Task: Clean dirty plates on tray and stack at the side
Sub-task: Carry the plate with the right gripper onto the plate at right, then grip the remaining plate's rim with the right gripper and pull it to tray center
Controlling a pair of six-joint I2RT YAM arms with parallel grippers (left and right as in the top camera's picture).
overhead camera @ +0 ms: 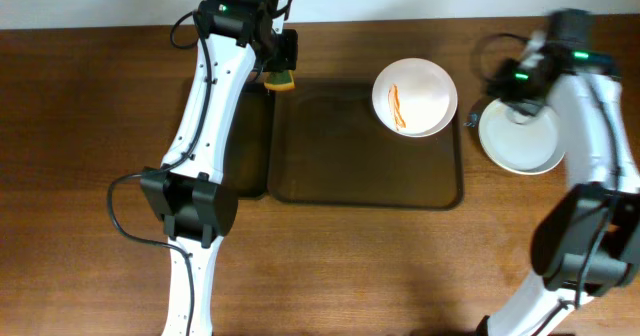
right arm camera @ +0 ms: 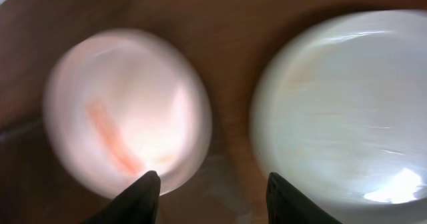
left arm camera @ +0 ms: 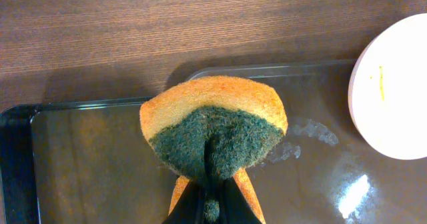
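Note:
A white plate (overhead camera: 415, 97) with an orange-red sauce streak sits on the back right of the dark brown tray (overhead camera: 340, 181). It also shows in the left wrist view (left arm camera: 393, 91) and, blurred, in the right wrist view (right arm camera: 127, 111). Clean white plates (overhead camera: 520, 141) are stacked on the table right of the tray, also in the right wrist view (right arm camera: 347, 111). My left gripper (overhead camera: 280, 76) is shut on an orange and green sponge (left arm camera: 213, 127) above the tray's back left corner. My right gripper (right arm camera: 213, 187) is open and empty, above the gap between streaked plate and stack.
A narrower black tray (overhead camera: 255, 146) lies against the brown tray's left side, partly under my left arm; its rim shows in the left wrist view (left arm camera: 20, 157). The brown tray's surface shows wet smears (left arm camera: 313, 131). Wooden table all around.

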